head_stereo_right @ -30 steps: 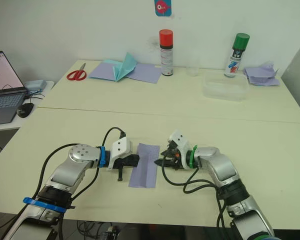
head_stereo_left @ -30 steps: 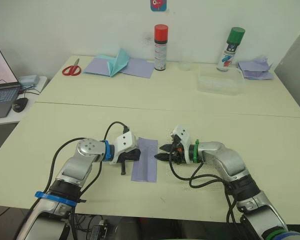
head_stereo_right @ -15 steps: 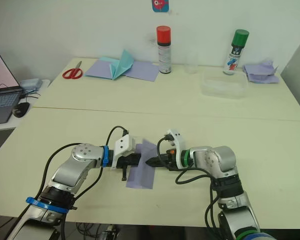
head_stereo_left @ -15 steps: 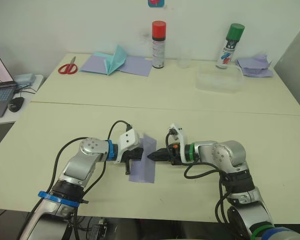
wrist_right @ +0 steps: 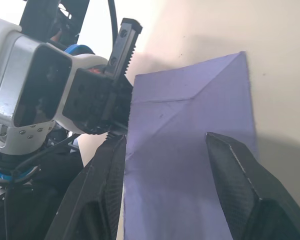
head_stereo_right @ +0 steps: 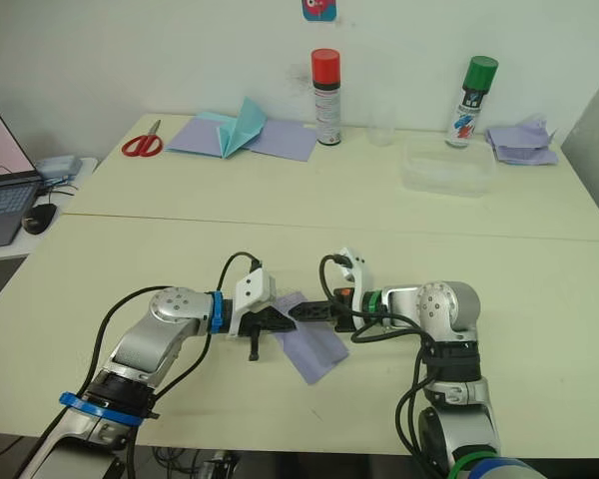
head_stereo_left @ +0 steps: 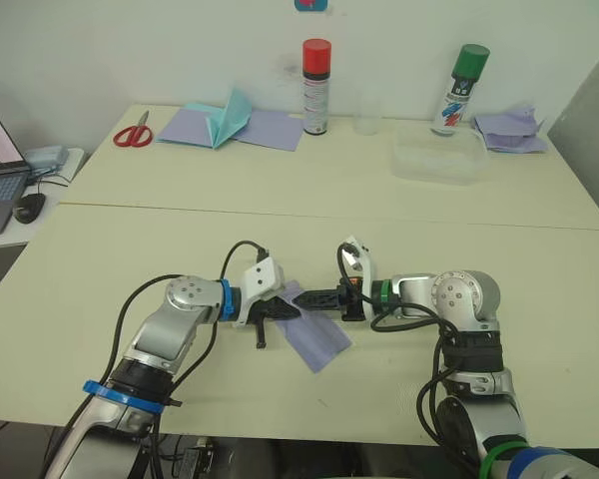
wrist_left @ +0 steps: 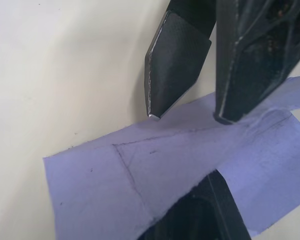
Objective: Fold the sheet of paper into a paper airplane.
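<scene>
The sheet of paper [head_stereo_left: 319, 337], pale lavender-blue with folded corners and straight creases, lies slantwise on the near table between my arms. In the right wrist view one end of the sheet of paper [wrist_right: 190, 100] is a broad, slightly slanted edge. My left gripper [head_stereo_left: 280, 317] is open: one finger rests on the sheet's left end [wrist_left: 205, 210], and the other sticks out towards the table's front edge. My right gripper [head_stereo_left: 304, 297] reaches in from the right, open, with both fingertips [wrist_left: 175, 60] hovering at the sheet's far end. No finished paper airplane is in view.
On the far table stand a red-capped spray can [head_stereo_left: 316, 88], a green-capped can [head_stereo_left: 460, 90], a clear cup [head_stereo_left: 366, 122] and a clear plastic box [head_stereo_left: 439, 160]. Scissors [head_stereo_left: 133, 133], lavender sheets with a teal paper shape [head_stereo_left: 230, 125] and crumpled lavender paper [head_stereo_left: 509, 130] lie there too. A mouse [head_stereo_left: 27, 207] sits far left.
The sheet has swung from lying lengthwise to slanting, its near end now further right. My right gripper has moved left over its far end. The left gripper stays at the sheet's left side.
</scene>
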You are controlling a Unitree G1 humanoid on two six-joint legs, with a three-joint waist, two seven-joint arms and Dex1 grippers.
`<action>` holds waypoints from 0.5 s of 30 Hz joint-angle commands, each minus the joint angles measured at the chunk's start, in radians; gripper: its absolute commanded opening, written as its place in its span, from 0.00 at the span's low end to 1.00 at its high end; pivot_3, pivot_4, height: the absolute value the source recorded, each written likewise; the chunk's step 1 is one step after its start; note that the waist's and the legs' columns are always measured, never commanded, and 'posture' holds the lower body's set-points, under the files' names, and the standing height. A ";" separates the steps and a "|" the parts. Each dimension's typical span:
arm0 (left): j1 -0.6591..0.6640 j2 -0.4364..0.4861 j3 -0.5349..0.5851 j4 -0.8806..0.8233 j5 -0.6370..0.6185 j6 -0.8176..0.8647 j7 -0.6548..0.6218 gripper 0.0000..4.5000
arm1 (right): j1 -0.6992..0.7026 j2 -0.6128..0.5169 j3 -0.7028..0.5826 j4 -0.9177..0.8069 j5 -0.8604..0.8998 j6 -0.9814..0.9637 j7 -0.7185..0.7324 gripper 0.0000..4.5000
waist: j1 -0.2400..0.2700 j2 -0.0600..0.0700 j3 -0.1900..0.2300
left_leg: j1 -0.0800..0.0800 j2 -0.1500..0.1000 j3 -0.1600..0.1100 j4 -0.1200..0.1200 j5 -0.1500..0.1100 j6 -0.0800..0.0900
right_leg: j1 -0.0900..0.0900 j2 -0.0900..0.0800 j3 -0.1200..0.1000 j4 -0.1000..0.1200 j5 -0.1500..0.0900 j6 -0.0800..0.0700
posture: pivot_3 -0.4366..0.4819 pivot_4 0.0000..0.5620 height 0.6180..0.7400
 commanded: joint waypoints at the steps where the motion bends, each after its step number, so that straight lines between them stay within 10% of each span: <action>1: -0.017 0.027 0.020 -0.022 -0.016 0.005 -0.017 0.00 | -0.025 -0.055 0.036 -0.095 0.051 0.005 0.026 0.57 | 0.000 0.000 0.000 | 0.000 0.000 0.000 0.000 0.000 0.000 | 0.000 0.000 0.000 0.000 0.000 0.000 | 0.48 0.27 1.00; 15: -0.033 -0.009 0.018 -0.068 -0.072 0.137 -0.011 0.00 | -0.019 -0.138 0.161 -0.267 0.108 -0.011 0.022 0.57 | 0.000 0.000 0.000 | -0.001 0.000 0.000 0.001 0.000 0.000 | 0.000 0.001 0.000 0.000 0.000 0.000 | 0.48 0.27 1.00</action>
